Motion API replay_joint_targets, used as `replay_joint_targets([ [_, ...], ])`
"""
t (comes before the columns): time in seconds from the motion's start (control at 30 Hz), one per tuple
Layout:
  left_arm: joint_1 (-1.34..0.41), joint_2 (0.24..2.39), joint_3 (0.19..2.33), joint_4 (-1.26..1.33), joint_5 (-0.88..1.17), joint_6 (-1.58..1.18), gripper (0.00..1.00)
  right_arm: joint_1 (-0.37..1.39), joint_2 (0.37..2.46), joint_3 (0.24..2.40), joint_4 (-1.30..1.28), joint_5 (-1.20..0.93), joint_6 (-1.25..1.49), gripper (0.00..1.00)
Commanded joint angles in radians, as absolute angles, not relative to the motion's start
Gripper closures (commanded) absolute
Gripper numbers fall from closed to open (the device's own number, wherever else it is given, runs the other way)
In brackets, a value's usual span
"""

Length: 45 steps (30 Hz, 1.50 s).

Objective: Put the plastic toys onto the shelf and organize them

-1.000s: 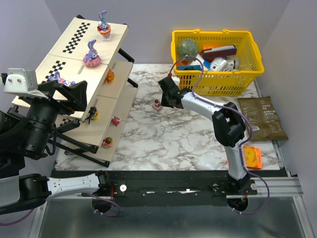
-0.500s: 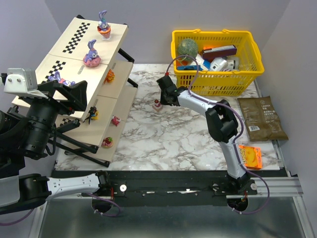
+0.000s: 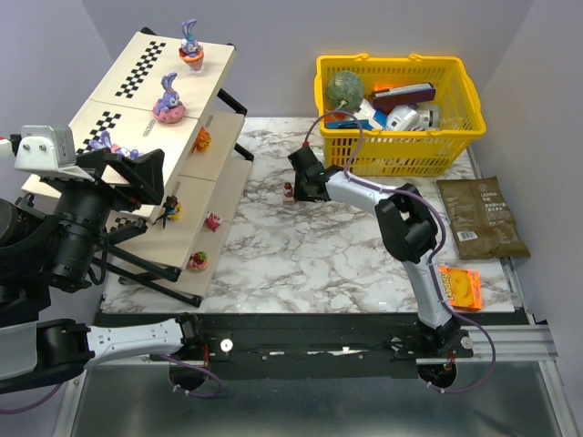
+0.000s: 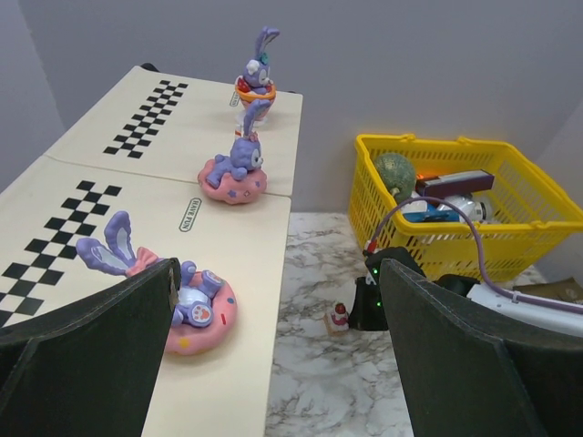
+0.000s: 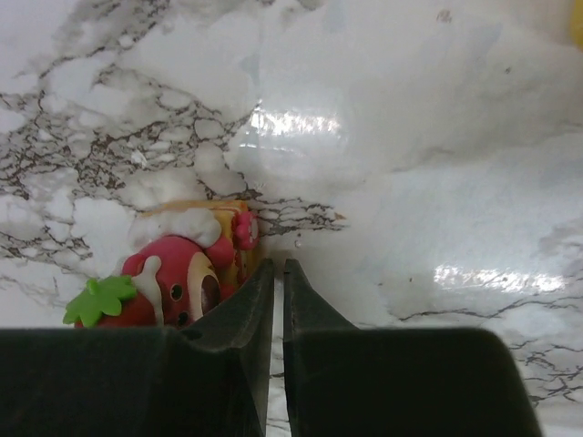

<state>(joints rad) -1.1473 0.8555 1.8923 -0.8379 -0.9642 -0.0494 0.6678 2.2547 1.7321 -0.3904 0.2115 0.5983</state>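
Observation:
A small red strawberry-cake toy (image 3: 288, 190) (image 5: 178, 282) (image 4: 339, 315) stands on the marble table by the shelf (image 3: 127, 100) (image 4: 118, 209). My right gripper (image 3: 295, 188) (image 5: 278, 264) is down at the table just right of it. Its jaws are shut to a thin slit with nothing between them, and the toy lies against the outside of the left finger. Purple rabbit toys (image 3: 168, 98) (image 4: 239, 168) and small figurines (image 3: 213, 220) sit on the shelf tiers. My left gripper (image 3: 157, 177) (image 4: 278, 273) hangs wide open over the shelf's top tier, above a rabbit lying on a pink doughnut (image 4: 182, 300).
A yellow basket (image 3: 396, 62) holding a green ball and boxes stands at the back right. A brown packet (image 3: 483, 217) and an orange snack packet (image 3: 459, 288) lie along the right edge. The shelf's black frame legs (image 3: 146, 264) reach onto the table at the left.
My right gripper has come down at the cake toy's right side while its jaws narrowed. The toy stays in place. The left arm has barely moved.

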Motion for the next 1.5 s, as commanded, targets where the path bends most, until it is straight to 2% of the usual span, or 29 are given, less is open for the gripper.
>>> replay_joint_targets([
  [0.0, -1.146, 0.844, 1.887, -0.827, -0.956, -0.061, 0.01, 0.703, 2.215, 1.694, -0.345, 0.172, 0.609, 0.84],
  [0.27, -1.146, 0.842, 1.89, -0.831, -0.951, -0.066, 0.01, 0.712, 2.22, 1.692, -0.318, 0.164, 0.612, 0.84],
  [0.47, -1.146, 0.831, 1.89, -0.836, -0.95, -0.071, 0.01, 0.712, 2.126, 1.618, -0.327, 0.19, 0.597, 0.82],
  [0.57, -1.146, 0.83, 1.887, -0.833, -0.951, -0.071, 0.01, 0.713, 2.083, 1.579, -0.327, 0.192, 0.572, 0.71],
  [0.6, -1.146, 0.83, 1.888, -0.83, -0.954, -0.069, 0.01, 0.712, 2.074, 1.571, -0.324, 0.19, 0.565, 0.63],
  [0.67, -1.146, 0.831, 1.888, -0.828, -0.953, -0.066, 0.01, 0.712, 2.06, 1.549, -0.293, 0.177, 0.531, 0.52],
  [0.7, -1.146, 0.831, 1.887, -0.824, -0.953, -0.066, 0.01, 0.712, 2.053, 1.545, -0.281, 0.172, 0.52, 0.43],
  [0.8, -1.146, 0.839, 1.888, -0.822, -0.954, -0.058, 0.01, 0.712, 2.074, 1.571, -0.25, 0.138, 0.468, 0.32],
  [0.9, -1.146, 0.847, 1.891, -0.824, -0.956, -0.054, 0.01, 0.712, 2.105, 1.63, -0.25, 0.112, 0.43, 0.26],
  [1.07, -1.144, 0.851, 1.893, -0.822, -0.957, -0.055, 0.01, 0.712, 2.161, 1.703, -0.25, 0.112, 0.419, 0.25],
  [1.47, -1.146, 0.853, 1.896, -0.822, -0.966, -0.054, 0.01, 0.712, 2.238, 1.789, -0.281, 0.084, 0.428, 0.41],
])
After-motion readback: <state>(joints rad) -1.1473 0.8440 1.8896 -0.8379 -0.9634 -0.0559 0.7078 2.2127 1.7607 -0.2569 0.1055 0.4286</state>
